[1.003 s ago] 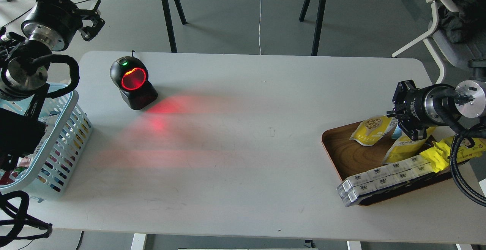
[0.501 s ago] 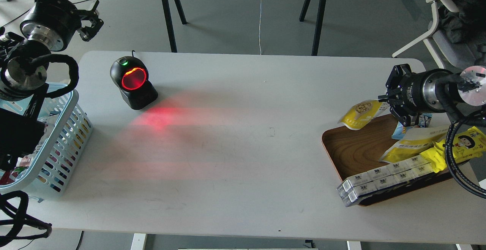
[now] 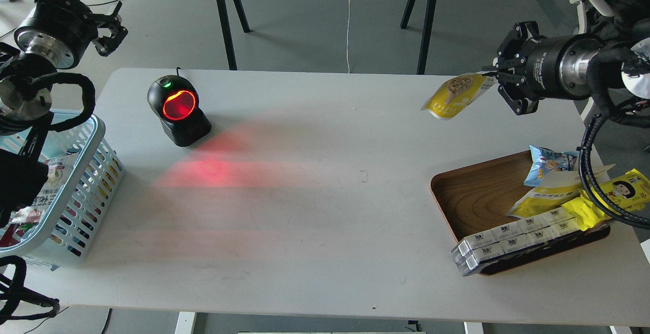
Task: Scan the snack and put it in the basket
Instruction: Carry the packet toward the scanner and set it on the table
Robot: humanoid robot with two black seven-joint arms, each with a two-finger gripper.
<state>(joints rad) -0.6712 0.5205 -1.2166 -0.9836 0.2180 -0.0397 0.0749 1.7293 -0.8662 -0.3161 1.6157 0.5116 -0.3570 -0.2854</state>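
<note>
The snack [image 3: 455, 95], a flat yellow-and-white pouch with a round picture of nuts, hangs in the air above the table's far right part. My right gripper [image 3: 495, 76] is shut on its right edge and holds it well above the table. The light blue slotted basket [image 3: 76, 181] stands at the table's left edge with some packets inside. My left gripper [image 3: 108, 29] is high at the far left, beyond the table's back edge, empty, fingers apart.
A black barcode scanner [image 3: 177, 110] with a glowing red window stands at the back left and casts red light on the table [image 3: 325, 212]. A brown wooden tray [image 3: 472, 197] at the right holds a yellow pouch, a blue packet, a cartoon-face wrapper and white boxes.
My right gripper has lifted the snack out of the tray and carried it up and away toward the table's far side. My left arm has drifted slightly left.
</note>
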